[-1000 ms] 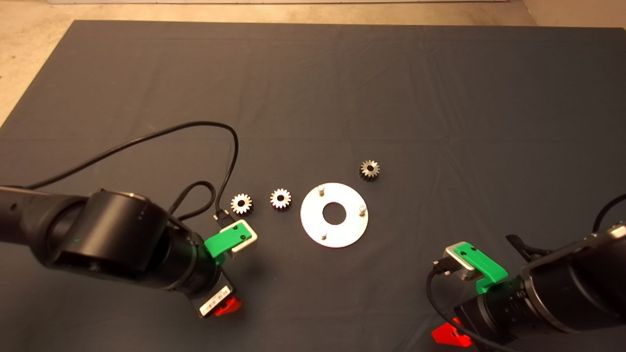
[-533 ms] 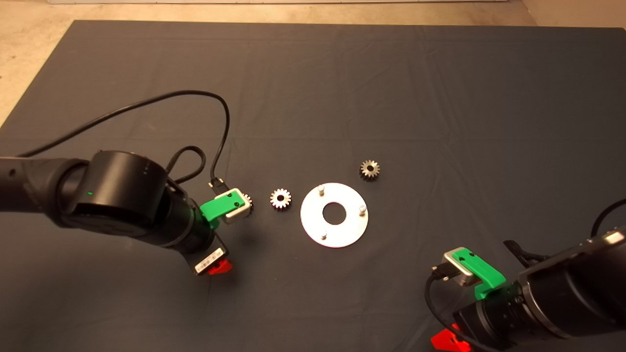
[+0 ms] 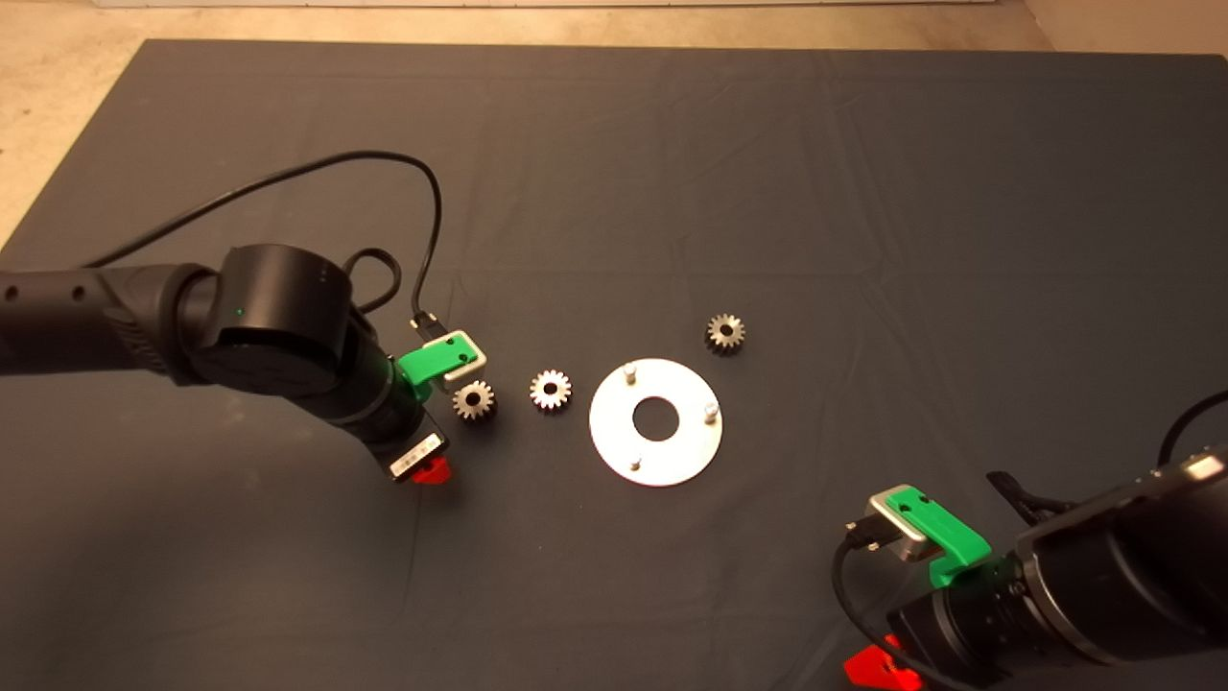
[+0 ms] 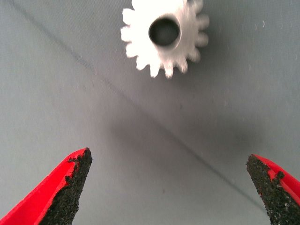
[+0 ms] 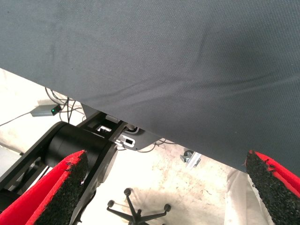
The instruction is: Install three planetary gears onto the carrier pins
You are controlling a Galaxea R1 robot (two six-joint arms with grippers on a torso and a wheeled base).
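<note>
Three small planetary gears lie flat on the dark mat: one [image 3: 474,399] by my left wrist, one [image 3: 551,390] just right of it, one [image 3: 726,333] beyond the disc's right side. The shiny disc [image 3: 614,427] carries three bare carrier pins [image 3: 629,369], [image 3: 711,411], [image 3: 634,463]. My left gripper [image 3: 427,463] hovers just left of the leftmost gear. In the left wrist view this gripper [image 4: 168,187] is open and empty, with that gear [image 4: 164,35] ahead of the fingertips. My right gripper [image 3: 878,669] waits open at the lower right edge.
A black cable [image 3: 422,192] loops from my left wrist over the mat. The right wrist view looks past the mat's edge [image 5: 140,112] at the floor, a chair base [image 5: 136,211] and cables.
My left arm has moved away from the front edge toward the leftmost gear; its camera mount covered that gear half a second ago and now clears it. My right arm has barely moved.
</note>
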